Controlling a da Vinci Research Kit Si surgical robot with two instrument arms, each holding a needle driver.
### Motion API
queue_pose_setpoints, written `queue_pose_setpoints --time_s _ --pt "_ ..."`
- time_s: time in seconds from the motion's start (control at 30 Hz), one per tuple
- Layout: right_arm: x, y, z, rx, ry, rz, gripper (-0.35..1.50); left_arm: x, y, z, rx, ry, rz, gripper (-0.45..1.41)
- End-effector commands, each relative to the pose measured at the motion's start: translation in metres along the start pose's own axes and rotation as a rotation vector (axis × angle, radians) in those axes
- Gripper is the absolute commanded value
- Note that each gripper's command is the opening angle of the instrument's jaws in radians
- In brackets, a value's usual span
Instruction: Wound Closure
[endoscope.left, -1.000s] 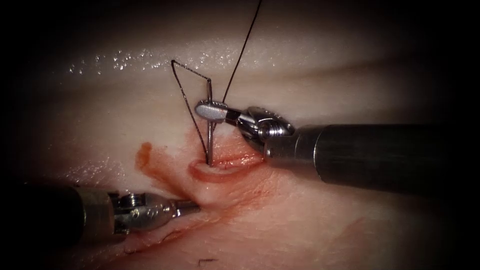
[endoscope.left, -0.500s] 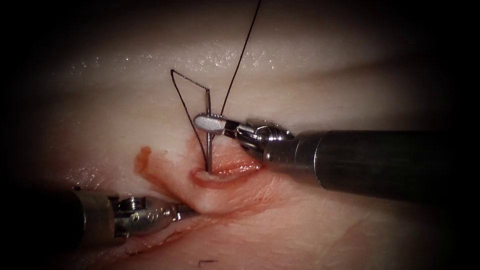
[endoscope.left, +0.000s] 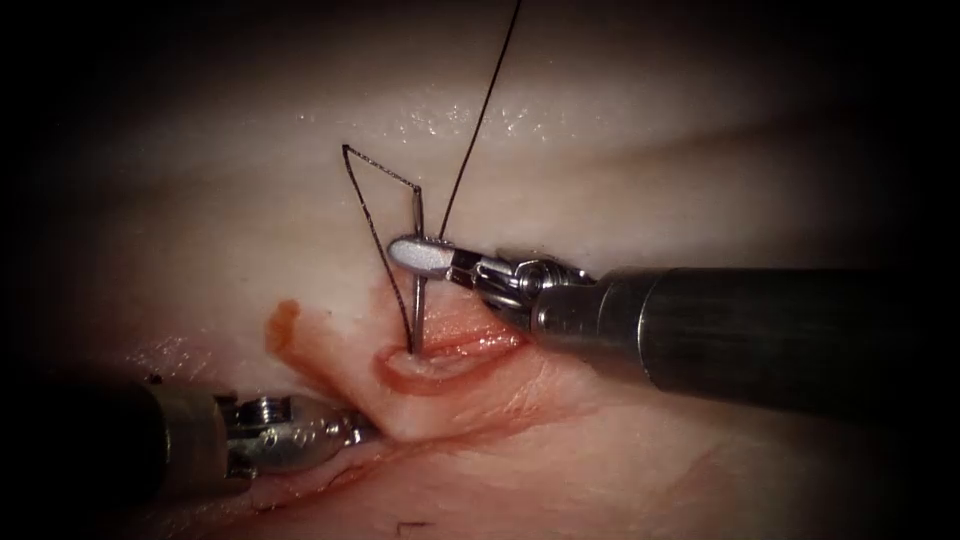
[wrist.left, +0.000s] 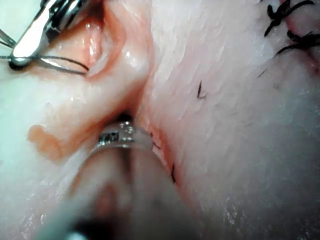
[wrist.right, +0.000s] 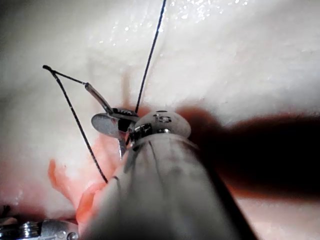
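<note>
Needle (endoscope.left: 417, 290) in right end effector (endoscope.left: 420, 257)

Surgical training bench, not a clinic — pale pork tissue (endoscope.left: 620, 150), robotic instrument shaft (endoscope.left: 800, 335) — earlier stitches (wrist.left: 287, 25) nearby

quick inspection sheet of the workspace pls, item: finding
surface: tissue with an open cut, red fluid to its left
job's things: needle upright, lower end in the cut; thread from its top
clutter: cut end of thread; finished stitches
grippers: right tool holds the needle mid-curve; left tool holds the tissue's lip
cables: nothing seen
surroundings: dark
</note>
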Motion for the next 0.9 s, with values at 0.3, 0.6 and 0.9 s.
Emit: queue_pose_setpoints --time_s 0.3,0.6,0.9 --pt "-0.0034 -0.0011 0.0021 0.025 -0.025 0.061 -0.35 0.0 0.0002 0.0008 0.002 0.0 0.0 0.04" --pt "-0.0056 -0.0016 0.0021 -0.036 -0.058 0.098 -0.35 -0.0001 0.0001 0.0008 0.003 -0.001 0.001 0.04" --pt "-0.0065 -0.0011 0.0012 -0.077 -0.074 0.115 -0.35 -0.0002 0.0001 0.0007 0.008 -0.003 0.001 0.04"
